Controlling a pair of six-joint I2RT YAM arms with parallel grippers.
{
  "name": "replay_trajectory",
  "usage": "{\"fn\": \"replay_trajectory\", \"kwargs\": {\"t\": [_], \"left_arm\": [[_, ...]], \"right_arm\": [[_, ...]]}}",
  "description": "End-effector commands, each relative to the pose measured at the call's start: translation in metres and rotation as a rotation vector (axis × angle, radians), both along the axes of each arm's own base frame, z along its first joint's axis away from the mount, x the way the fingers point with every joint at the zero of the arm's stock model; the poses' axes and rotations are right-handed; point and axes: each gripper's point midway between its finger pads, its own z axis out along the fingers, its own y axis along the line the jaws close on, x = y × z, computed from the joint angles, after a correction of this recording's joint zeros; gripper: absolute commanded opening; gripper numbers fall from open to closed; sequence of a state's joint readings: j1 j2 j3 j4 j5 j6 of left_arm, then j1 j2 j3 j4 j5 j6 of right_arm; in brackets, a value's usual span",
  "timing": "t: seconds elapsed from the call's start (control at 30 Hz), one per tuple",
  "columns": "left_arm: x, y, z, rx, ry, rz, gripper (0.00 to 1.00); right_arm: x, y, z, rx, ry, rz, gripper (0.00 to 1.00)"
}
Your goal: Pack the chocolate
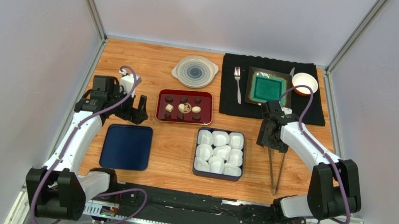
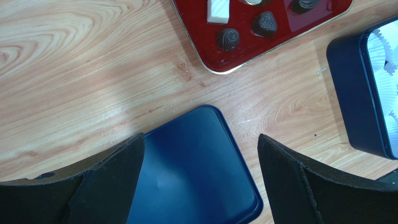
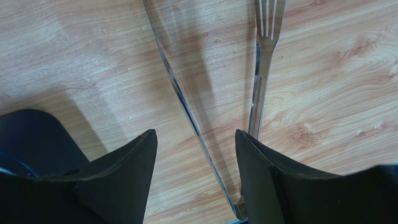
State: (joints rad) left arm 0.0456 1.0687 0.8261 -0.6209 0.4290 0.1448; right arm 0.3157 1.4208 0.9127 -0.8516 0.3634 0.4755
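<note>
Right gripper (image 3: 195,135) is spread, straddling the shiny metal tongs (image 3: 180,93), not pinching them as far as I can see. The tongs' long axis runs near-to-far. The small brown and cream chocolates (image 1: 184,99) sit on the dark red rectangular tray (image 1: 159,103), off to its left. The left gripper (image 2: 201,137), wide open too, is actually nearer them.

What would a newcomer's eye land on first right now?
First the red tray of chocolate at the table's centre, with the blue tin of white paper cups just in front of it. Then the right gripper, open over metal tongs lying right of the tin, and the left gripper, open above the blue lid.
</note>
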Motion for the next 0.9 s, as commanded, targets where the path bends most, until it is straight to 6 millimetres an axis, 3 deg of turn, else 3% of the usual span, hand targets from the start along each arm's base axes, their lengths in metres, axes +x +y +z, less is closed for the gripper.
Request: {"fn": "replay_trajectory", "kwargs": {"t": [0.0,0.23,0.43,0.53,0.63,0.77,0.87], "left_arm": [[0.014,0.0,0.026,0.002,-0.096,-0.02,0.99],[0.017,-0.003,0.033,-0.007,-0.115,-0.027,0.99],[0.017,-0.001,0.034,0.0,-0.123,-0.028,0.99],[0.017,0.0,0.035,0.003,-0.124,-0.021,0.99],[0.017,0.001,0.036,0.002,-0.127,-0.011,0.99],[0.014,-0.002,0.039,-0.01,-0.122,-0.021,0.99],[0.01,-0.005,0.039,-0.024,-0.1,-0.036,0.99]], "right_arm": [[0.011,0.002,-0.006,0.001,-0.037,-0.017,0.66],[0.008,0.008,-0.03,0.017,0.026,-0.022,0.59],[0.007,0.011,-0.041,0.035,0.033,-0.02,0.37],[0.008,0.013,-0.038,0.048,0.019,-0.015,0.24],[0.009,0.014,-0.033,0.062,0.002,-0.011,0.0],[0.01,0.018,-0.017,0.089,-0.035,0.008,0.0],[0.012,0.027,0.01,0.11,-0.104,0.07,0.0]]}}
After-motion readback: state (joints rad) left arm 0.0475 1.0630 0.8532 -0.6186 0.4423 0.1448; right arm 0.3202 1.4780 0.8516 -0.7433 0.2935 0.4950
